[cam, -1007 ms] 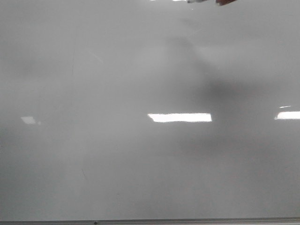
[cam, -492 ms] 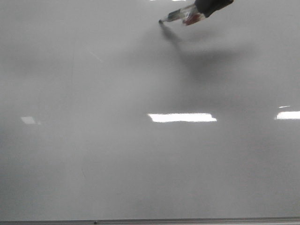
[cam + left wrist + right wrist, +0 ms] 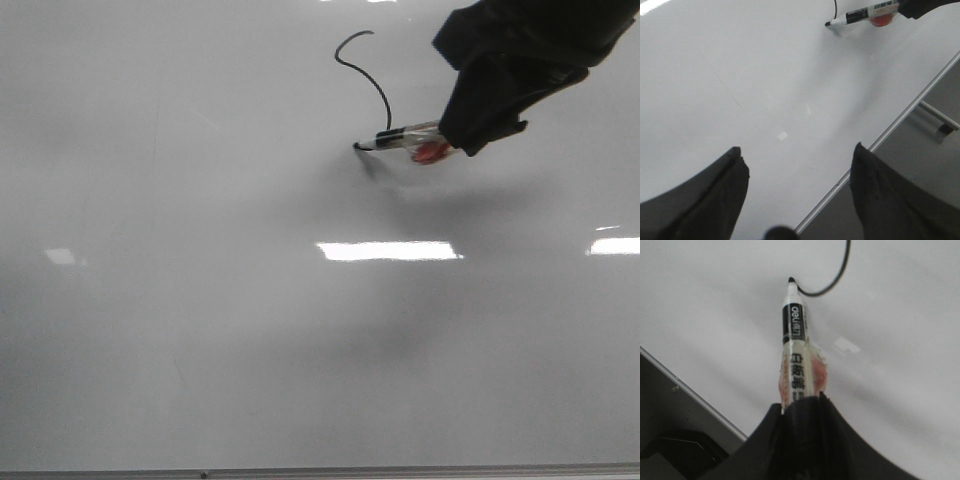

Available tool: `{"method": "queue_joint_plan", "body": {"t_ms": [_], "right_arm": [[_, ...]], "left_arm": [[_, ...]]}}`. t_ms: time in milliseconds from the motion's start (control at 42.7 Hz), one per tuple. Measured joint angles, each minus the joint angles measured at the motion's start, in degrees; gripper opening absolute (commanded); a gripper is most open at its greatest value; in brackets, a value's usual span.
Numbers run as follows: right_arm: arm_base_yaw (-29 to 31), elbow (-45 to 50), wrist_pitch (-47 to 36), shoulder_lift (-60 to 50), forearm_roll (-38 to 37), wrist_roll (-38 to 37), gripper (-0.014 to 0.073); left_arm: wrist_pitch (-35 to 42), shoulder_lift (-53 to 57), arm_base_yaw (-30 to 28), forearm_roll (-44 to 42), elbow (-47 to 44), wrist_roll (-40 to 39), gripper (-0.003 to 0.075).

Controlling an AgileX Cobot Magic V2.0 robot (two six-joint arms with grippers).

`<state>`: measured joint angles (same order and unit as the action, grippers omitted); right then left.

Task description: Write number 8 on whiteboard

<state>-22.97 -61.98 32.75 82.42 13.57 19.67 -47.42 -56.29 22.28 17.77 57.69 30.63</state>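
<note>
The whiteboard (image 3: 200,300) fills the front view, glossy pale grey with bright reflections. My right gripper (image 3: 455,135) comes in from the upper right, shut on a black-tipped marker (image 3: 405,140) with a white label and red patch. The marker tip touches the board at the end of a thin black curved stroke (image 3: 375,85), an S-like part of the number 8. The stroke also shows in the right wrist view (image 3: 837,275) with the marker (image 3: 794,345) and gripper (image 3: 802,402). My left gripper (image 3: 796,155) is open and empty over the board's lower part; the marker (image 3: 860,15) shows far off.
The board's thin metal bottom edge (image 3: 400,470) runs along the foot of the front view and crosses the left wrist view (image 3: 900,115). Beyond it are grey floor and a stand foot (image 3: 940,120). Faint scratches (image 3: 205,122) mark the board.
My right gripper has come down and left from the top edge with the marker, whose tip has drawn a curved black stroke downward on the board. The board was bare a second ago.
</note>
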Motion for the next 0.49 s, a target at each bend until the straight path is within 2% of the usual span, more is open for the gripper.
{"method": "queue_joint_plan", "body": {"t_ms": [94,305,492], "right_arm": [[0.3,-2.6,0.3,0.8,0.6,0.1,-0.0068],[5.1,-7.2,1.8,0.5,1.0,0.2,-0.0068],[2.7,-10.9,3.0,0.5,0.4,0.3,-0.0068]], "left_arm": [[0.1,0.0,0.0,0.0,0.0,0.0,0.044],[0.1,0.0,0.0,0.0,0.0,0.0,0.044],[0.1,0.0,0.0,0.0,0.0,0.1,0.044]]}}
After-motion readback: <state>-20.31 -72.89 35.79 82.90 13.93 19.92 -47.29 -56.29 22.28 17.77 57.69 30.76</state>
